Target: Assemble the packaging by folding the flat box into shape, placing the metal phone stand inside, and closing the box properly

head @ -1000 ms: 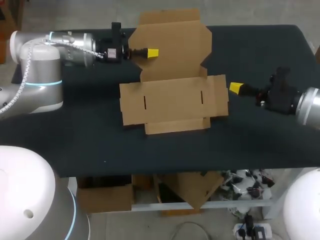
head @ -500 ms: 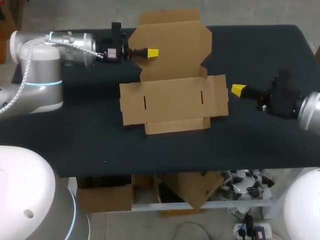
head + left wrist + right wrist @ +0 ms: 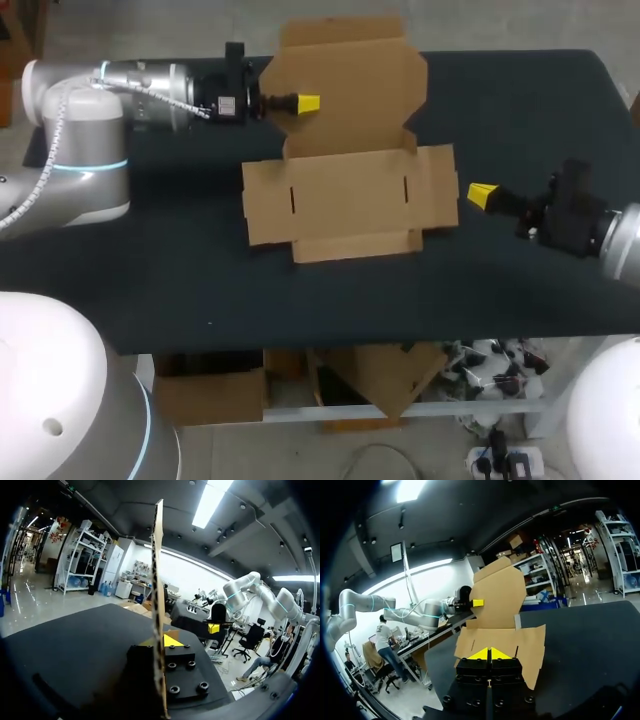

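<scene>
Box [image 3: 350, 195] lies unfolded near the middle of your dark table [image 3: 150, 270]. It is plain brown cardboard, and its broad main sheet rests flat on the surface with two short slots cut in it. You can see a side flap spread out at each end and a narrow strip along the edge nearest you. The back flap [image 3: 345, 80] rises at a tilt from the far side of the flat sheet. From above, its top reaches past the table's far edge.

Your left gripper [image 3: 307, 102] comes in from the far left and has hold of the back flap near its left edge. From above, one yellow tip lies on the cardboard. In the left wrist view the sheet runs edge-on between the fingers, with yellow on either side of it, so the hand is clamped on the flap.

Your right gripper [image 3: 483, 195] sits low over bare table just beside the right side flap, not touching it. In its own wrist view the two yellow tips meet with nothing between them.

Since a second ago, the right gripper has drawn back from the right flap, toward the table's right and near edges, and the gap to the cardboard has widened. The left gripper and the box are almost where they were, with the box nudged a shade to the right
</scene>
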You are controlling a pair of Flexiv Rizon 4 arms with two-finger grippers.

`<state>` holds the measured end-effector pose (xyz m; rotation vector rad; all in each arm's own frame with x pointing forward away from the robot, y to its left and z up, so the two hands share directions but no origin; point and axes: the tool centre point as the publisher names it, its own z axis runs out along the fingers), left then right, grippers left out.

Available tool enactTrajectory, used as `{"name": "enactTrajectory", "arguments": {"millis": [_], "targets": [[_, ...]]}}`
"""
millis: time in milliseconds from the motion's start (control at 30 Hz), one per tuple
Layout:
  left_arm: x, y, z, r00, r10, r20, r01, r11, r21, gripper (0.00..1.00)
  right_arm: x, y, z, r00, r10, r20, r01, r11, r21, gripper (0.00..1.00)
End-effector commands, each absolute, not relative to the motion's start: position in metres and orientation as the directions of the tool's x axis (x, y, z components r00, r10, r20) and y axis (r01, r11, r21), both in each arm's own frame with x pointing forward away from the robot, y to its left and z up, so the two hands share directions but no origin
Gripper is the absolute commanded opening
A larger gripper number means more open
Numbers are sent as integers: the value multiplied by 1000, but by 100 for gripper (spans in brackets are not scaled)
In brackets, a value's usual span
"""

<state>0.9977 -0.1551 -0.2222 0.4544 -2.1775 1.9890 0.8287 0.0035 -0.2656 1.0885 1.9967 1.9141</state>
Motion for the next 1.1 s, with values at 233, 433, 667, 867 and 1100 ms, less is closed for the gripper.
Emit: {"name": "enactTrajectory", "arguments": {"millis": [233,433,667,867,1100], "targets": [[1000,-161,-216,-953,-131,272,-283,74,-956,0,825,1,-269,-731,592,340,361,-87,928,0],[1002,-161,-212,-961,-137,239,-250,72,-966,0,822,5,-271,-746,585,320,348,-68,935,0],[1003,-162,-209,-967,-138,213,-224,71,-972,0,821,9,-272,-758,577,305,337,-54,940,0],[1004,-162,-207,-970,-140,199,-211,71,-975,0,820,12,-274,-768,570,294,328,-45,944,0],[1005,-162,-207,-973,-139,186,-197,71,-978,0,819,15,-276,-772,569,283,319,-38,947,0]]}}
